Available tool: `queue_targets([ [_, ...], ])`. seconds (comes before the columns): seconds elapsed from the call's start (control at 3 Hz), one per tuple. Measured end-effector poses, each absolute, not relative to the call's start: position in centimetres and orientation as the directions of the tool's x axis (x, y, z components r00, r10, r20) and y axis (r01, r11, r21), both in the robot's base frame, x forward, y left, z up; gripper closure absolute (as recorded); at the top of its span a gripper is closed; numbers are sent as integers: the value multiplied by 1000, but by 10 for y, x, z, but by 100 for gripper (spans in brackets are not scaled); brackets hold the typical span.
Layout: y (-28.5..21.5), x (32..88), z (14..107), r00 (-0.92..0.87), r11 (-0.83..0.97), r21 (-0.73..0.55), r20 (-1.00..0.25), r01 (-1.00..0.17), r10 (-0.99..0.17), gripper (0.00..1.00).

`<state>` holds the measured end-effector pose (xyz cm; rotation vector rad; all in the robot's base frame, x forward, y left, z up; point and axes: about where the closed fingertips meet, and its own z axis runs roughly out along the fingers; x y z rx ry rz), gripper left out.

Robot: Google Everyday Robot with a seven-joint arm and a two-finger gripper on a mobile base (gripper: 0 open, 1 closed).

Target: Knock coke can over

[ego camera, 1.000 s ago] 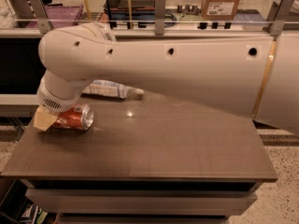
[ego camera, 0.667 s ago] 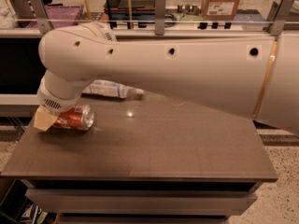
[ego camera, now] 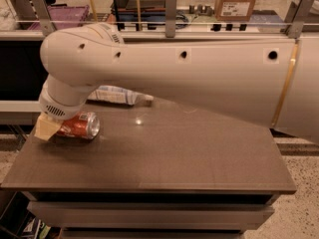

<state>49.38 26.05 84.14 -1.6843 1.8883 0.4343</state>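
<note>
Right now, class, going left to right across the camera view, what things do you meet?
Gripper, far left and low → coke can, on its side right beside it → plastic bottle, lying further back → cardboard box, top right.

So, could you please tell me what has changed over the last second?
The gripper has opened wider; nothing else has visibly changed. The coke can lies on its side at the left of the table, the gripper is against its left end, and the plastic bottle lies behind them, all as before.
</note>
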Motion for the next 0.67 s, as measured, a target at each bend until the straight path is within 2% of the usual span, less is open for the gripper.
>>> queue_targets([
  [0.33,261,493,843,-46,155,-130,-604,-979,-795,0],
  [0.67,261,493,843,-46,155,-130,-604,-979,-795,0],
])
